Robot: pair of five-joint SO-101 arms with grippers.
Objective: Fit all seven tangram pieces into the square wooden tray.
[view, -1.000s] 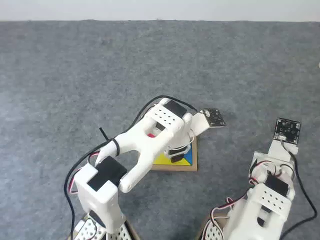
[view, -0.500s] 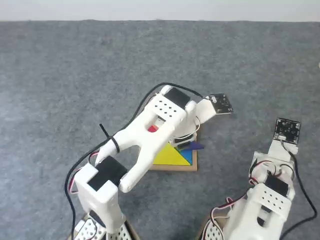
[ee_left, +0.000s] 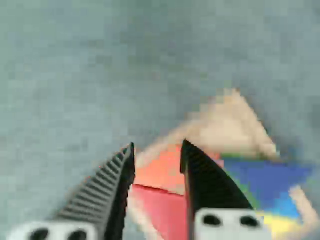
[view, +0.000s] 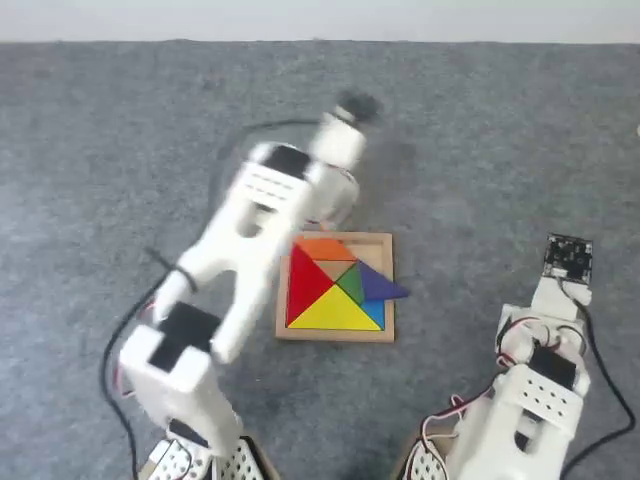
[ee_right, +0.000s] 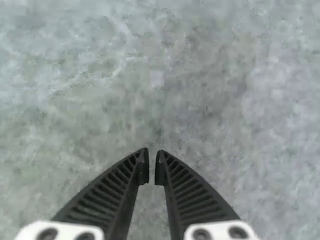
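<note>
I'm seeing the tray [view: 335,336] lying on the grey mat [view: 480,150], about mid-table, between the two arms and closer to the left one. Inside it, the orange piece [view: 325,248] is sitting along the far edge, the red piece [view: 303,285] is filling the left side, the yellow piece [view: 335,313] is lying along the near edge, the green piece [view: 351,283] is sitting at the centre, and the blue piece [view: 375,313] is tucked in the near right corner. The purple piece [view: 380,285] is lying at the right side, touching the green one, with its tip sticking out past the tray's right rim, so it is not sitting flush. There is a small tan patch between orange and green; I cannot tell if it is a piece or bare wood. The left arm [view: 245,235] is hanging raised over the mat at the tray's far left. The left gripper [ee_left: 158,146] is hovering above the orange and red pieces, its fingers [ee_left: 202,180] spread with a gap and gripping nothing. The right arm [view: 540,390] is sitting at the near right, well apart from the tray. The right gripper [ee_right: 152,155] is pointing at bare mat, its fingers [ee_right: 120,195] pressed nearly together with nothing between them.
</note>
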